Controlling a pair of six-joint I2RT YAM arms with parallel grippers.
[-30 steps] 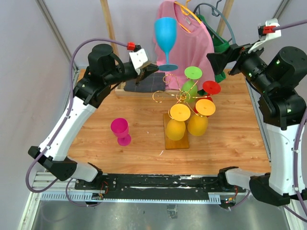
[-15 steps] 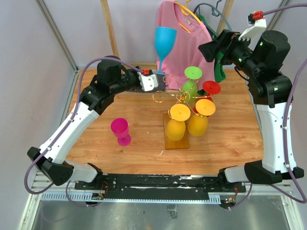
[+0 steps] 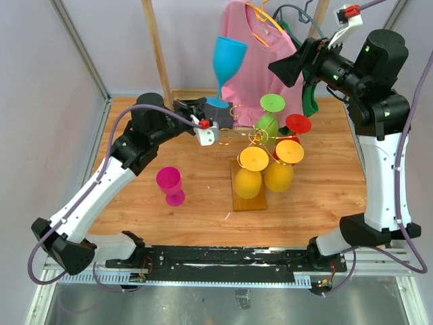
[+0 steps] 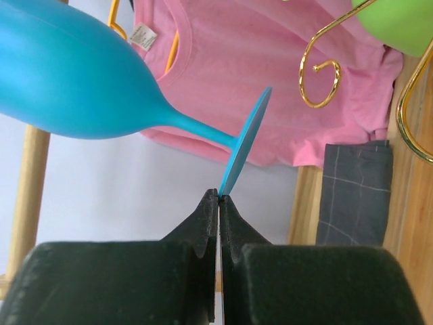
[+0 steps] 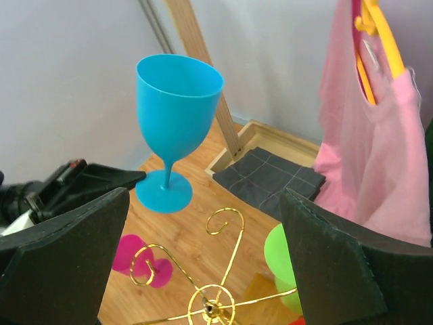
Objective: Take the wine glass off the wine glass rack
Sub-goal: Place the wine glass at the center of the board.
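Above the wooden table, the left claw is clamped tight on the foot rim of the blue wine glass, beside the wine glass rack; the right claw gapes wide, empty.

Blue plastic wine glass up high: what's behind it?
A pink T-shirt on a yellow hanger, pale wall beyond. From above, the blue plastic wine glass hides the shirt's edge.
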